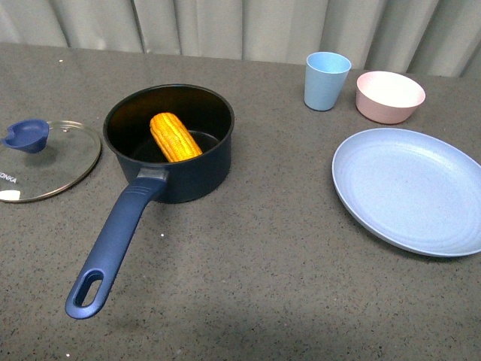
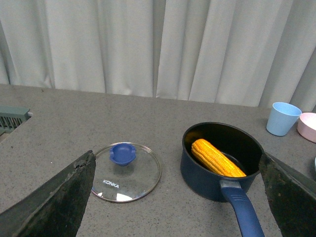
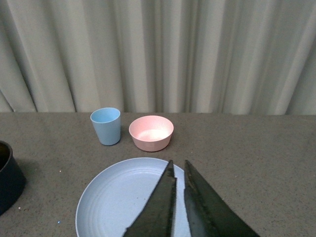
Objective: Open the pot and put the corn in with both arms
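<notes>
Left end effector (image 2: 177, 197) spread wide, holding nothing. Right end effector (image 3: 178, 197) nearly closed, empty, over the pale blue round plate (image 3: 113, 202). Yellow-orange corn cob (image 1: 175, 136) lies inside the navy saucepan (image 1: 169, 143), centre-left on the grey counter (image 1: 255, 256); blue-knobbed glass lid (image 1: 45, 159) off, far left.
</notes>
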Available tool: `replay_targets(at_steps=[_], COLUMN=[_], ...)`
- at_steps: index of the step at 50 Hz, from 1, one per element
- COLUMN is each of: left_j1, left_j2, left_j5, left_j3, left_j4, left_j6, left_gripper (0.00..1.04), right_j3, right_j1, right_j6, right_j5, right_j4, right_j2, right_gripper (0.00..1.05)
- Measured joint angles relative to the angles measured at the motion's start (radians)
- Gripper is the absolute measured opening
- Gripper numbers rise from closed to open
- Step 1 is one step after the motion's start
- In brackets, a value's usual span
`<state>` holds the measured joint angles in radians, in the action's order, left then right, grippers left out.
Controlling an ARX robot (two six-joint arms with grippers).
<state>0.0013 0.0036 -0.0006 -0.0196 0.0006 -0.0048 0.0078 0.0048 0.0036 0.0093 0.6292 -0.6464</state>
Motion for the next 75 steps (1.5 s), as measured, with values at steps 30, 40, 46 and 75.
replay_targets(at_steps=[30,40,46,75], left_j1=[0.0,0.0,0.0,-0.001], left_j2=[0.0,0.0,0.0,0.0], left_j5=[0.0,0.0,0.0,0.0], left_j3=[0.0,0.0,0.0,0.0], left_j4=[0.0,0.0,0.0,0.0], left_j6=[0.0,0.0,0.0,0.0], left_gripper=[0.98,0.98,0.98,0.98], right_j3=[-0.002,-0.002,-0.002,-0.002], right_j1=[-0.002,-0.002,-0.002,-0.002], right_j6=[-0.002,-0.002,-0.002,-0.004], right_j5=[-0.008,-0.008,-0.008,-0.01], right_j4=[-0.272,-0.351,-0.386,-0.628], right_j2=[0.29,0.371,0.406,0.641], right_gripper=[0.01,0.01,0.01,0.02])
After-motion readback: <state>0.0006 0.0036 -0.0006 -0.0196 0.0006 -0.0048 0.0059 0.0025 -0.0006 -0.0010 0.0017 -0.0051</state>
